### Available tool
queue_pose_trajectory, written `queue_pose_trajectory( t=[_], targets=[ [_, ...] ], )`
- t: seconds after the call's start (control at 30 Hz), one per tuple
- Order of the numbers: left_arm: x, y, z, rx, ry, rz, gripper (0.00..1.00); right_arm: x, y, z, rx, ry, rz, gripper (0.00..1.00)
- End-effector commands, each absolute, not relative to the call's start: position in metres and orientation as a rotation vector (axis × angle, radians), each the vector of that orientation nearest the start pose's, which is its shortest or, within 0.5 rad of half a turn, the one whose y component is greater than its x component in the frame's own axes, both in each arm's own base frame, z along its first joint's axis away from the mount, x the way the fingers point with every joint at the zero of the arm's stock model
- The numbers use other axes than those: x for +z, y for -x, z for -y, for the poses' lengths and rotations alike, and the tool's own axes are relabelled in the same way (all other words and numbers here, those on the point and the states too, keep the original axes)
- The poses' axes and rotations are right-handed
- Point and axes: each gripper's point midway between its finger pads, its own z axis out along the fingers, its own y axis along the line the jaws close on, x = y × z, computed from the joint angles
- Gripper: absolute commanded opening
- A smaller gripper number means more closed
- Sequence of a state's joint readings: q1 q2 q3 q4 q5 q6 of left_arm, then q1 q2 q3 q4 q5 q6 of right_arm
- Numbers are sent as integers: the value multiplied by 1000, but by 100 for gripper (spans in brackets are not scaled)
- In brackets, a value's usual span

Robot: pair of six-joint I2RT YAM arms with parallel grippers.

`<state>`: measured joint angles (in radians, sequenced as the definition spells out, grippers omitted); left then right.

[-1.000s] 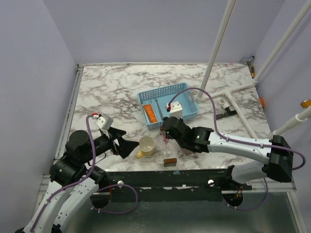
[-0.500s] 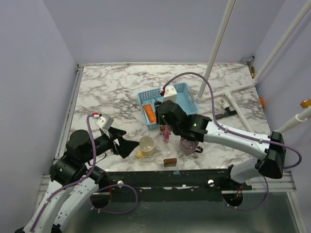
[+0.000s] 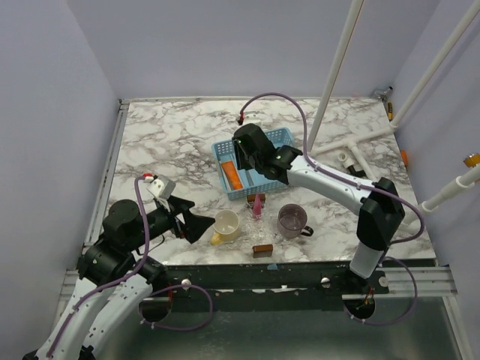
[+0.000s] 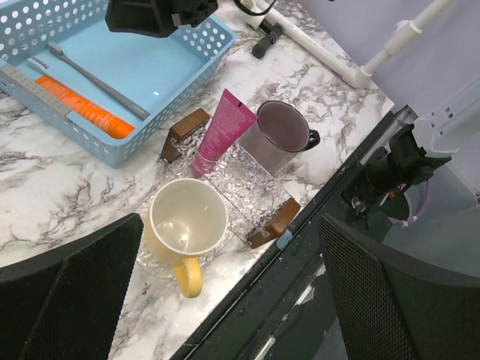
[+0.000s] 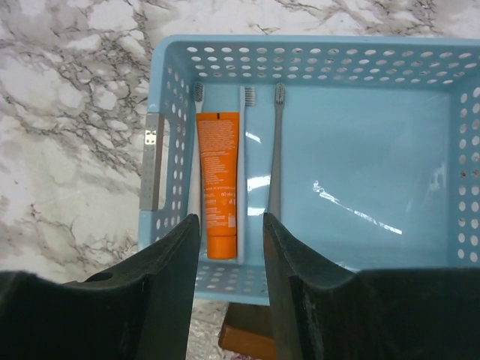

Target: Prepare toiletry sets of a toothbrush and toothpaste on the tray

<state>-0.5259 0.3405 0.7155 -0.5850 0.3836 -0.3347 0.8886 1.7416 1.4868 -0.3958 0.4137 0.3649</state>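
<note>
Pink-magenta plastic, the short toothpaste tube (image 3: 257, 204) has stayed on the marble desk (image 3: 165, 142), at 6 o'clock of the light blue perforated plastic basket (image 5: 322, 56). The right pincer (image 5: 231, 221) has swung away from it to hang over the basket, jaws partly apart and gripping nothing. Below it, by the basket's 9 o'clock wall, the bright orange toothpaste tube (image 5: 217, 180) lies beside the thin, pale-handled toothbrush (image 5: 250, 150). So one set looks laid, and the pink tube probably remains to be brought in. At 8 o'clock of the basket, the left pincer (image 3: 201, 225) gapes wide, empty.
</note>
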Motion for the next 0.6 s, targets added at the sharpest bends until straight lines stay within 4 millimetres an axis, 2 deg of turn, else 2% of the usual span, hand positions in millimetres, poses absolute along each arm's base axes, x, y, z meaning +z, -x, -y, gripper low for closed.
queue_pose_trajectory(
  t=[0.0, 0.3, 0.57],
  targets=[
    [254, -136, 164, -914, -455, -1828, 99, 167, -362, -346, 273, 410, -2225, 43],
    [253, -137, 164, -908, -451, -1838, 99, 111, -399, -335, 226, 393, -2349, 43],
    [250, -140, 164, -900, -450, -1855, 99, 67, -410, -325, 168, 403, -2432, 43]
  ],
)
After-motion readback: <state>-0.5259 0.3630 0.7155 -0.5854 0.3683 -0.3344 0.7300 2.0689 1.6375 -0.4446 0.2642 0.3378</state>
